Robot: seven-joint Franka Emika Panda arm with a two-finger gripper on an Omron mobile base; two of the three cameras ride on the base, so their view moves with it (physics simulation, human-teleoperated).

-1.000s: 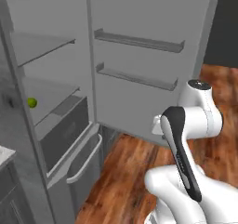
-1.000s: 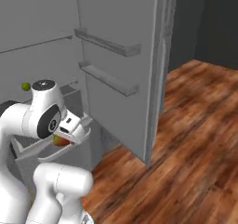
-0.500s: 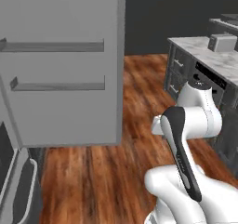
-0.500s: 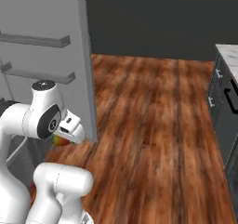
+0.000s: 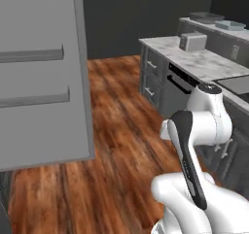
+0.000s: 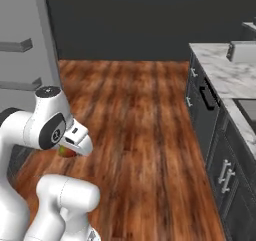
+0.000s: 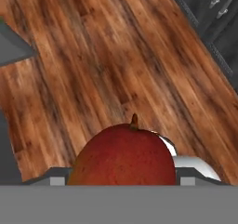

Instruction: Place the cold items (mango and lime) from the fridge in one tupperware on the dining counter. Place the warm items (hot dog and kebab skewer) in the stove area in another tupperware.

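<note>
The whole scene was shifted across both base views since the second before: the cameras had been swung with the base, not the things moved. The fridge (image 5: 44, 82), whose open interior, shelves and drawer had been seen then, was reduced to its grey door with two shelf rails at the left of the left base view, and to a strip at the left edge of the right base view. The lime on a shelf seen then had passed out of frame.

A wooden floor (image 6: 135, 115) was brought into the middle of both base views. A marble-topped counter (image 5: 204, 63) on dark grey cabinets was brought in at the right, with a small grey box (image 5: 193, 41) standing on it. Beyond it, a further counter was seen, on which the dark grey tray (image 5: 206, 16) and the pale blue-green tray (image 5: 230, 24) lay side by side, well apart from the arm.

The arm's folded pose was unchanged. The mango (image 7: 123, 155) was held as before in the gripper (image 6: 66, 150); the jaws were set wide about it on either side, and its red skin and short stem were seen close in the hand view, above the floor. In the right base view a part of the fruit was seen under the white hand.
</note>
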